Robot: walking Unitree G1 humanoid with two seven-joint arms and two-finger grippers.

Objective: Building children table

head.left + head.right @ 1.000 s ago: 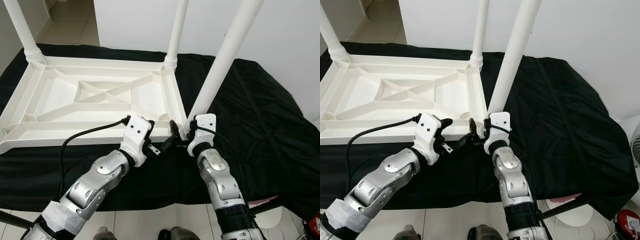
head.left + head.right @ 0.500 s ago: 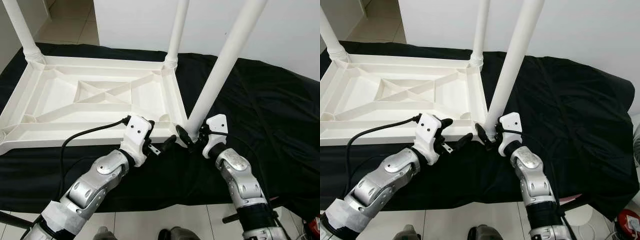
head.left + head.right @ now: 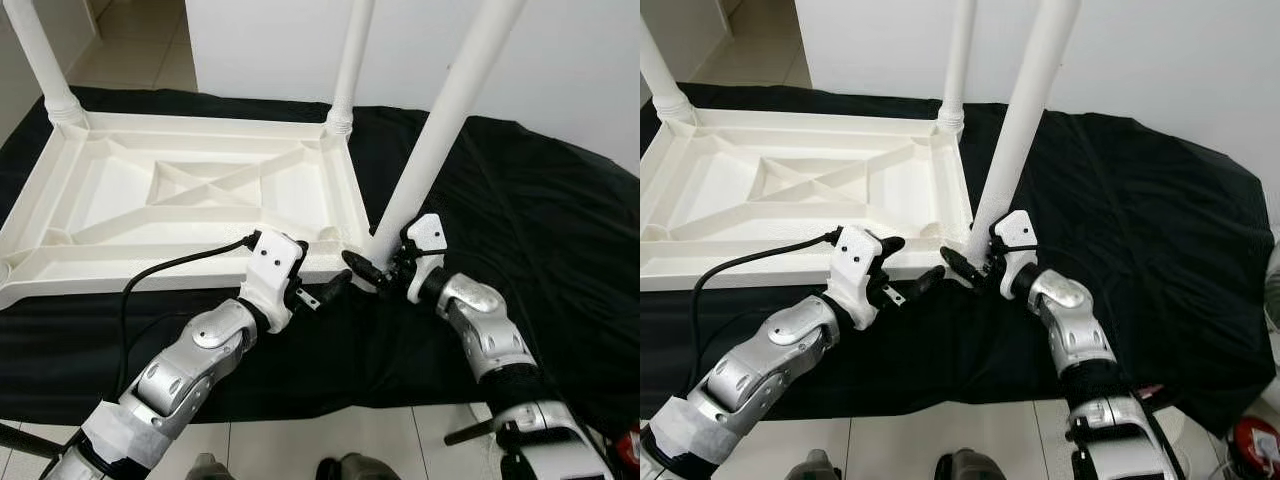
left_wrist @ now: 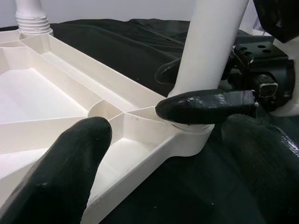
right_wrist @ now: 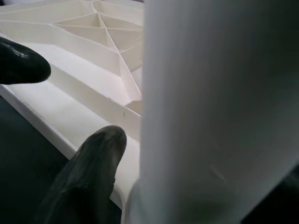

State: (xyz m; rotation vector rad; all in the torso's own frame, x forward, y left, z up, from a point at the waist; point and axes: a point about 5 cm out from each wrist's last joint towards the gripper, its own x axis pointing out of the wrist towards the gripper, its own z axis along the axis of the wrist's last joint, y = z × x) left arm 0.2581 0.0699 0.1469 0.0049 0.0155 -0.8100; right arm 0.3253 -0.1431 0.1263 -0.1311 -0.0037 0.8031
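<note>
A white children's table [image 3: 150, 262] lies upside down on a black cloth. Two legs stand at its far corners [image 3: 350, 60] [image 3: 40, 55]. A third white leg [image 3: 440, 120] rises tilted from the near right corner. My right gripper [image 3: 372, 262] is open at the base of this leg, one finger [image 4: 205, 105] across its front and one behind. My left gripper [image 3: 322, 262] is open and straddles the table's near rim just left of that corner, one finger [image 4: 70, 163] over the inside, the other [image 4: 261, 154] over the cloth.
The black cloth [image 3: 520, 190] covers the low surface and hangs over its front edge. A white wall [image 3: 580, 60] stands behind, with tiled floor [image 3: 140, 40] at the far left. A black cable [image 3: 170, 268] runs from my left wrist.
My right wrist has swung around the leg's base, from below it to its right side, with the fingers staying at the base. The left arm has not moved.
</note>
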